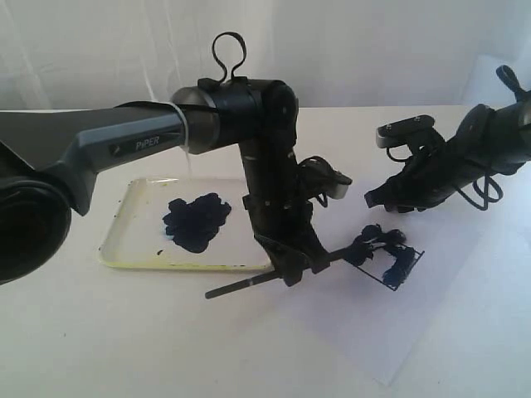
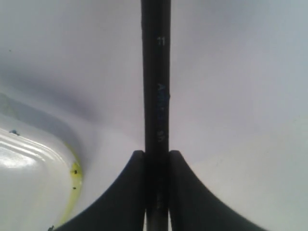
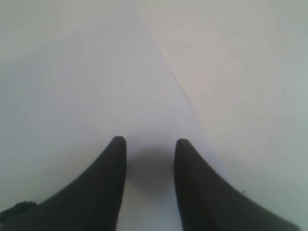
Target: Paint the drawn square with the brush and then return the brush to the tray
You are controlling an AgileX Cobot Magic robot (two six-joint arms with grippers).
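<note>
Painting is judged to be the step in hand: the brush (image 1: 241,286) is clamped across its handle by the left claw (image 1: 297,267), the jaws drawn narrow on the thin stick, and its tip is pointed at the small square (image 1: 390,264) drawn on the paper (image 1: 357,332), to the right of the tray (image 1: 166,263). Dark smears are already laid over part of the square while some of its inside looks white, so short strokes should be kept within the lines and the tip pressed only lightly. Whether the bristles are touching the paper cannot be told, since the tip is lost among the smears. The right claw (image 3: 150,144) is held partly open and empty above the paper, near the square but apart from it, and could be struck if strokes are swung wide. The handle's free end should be kept off the tray's near rim.
</note>
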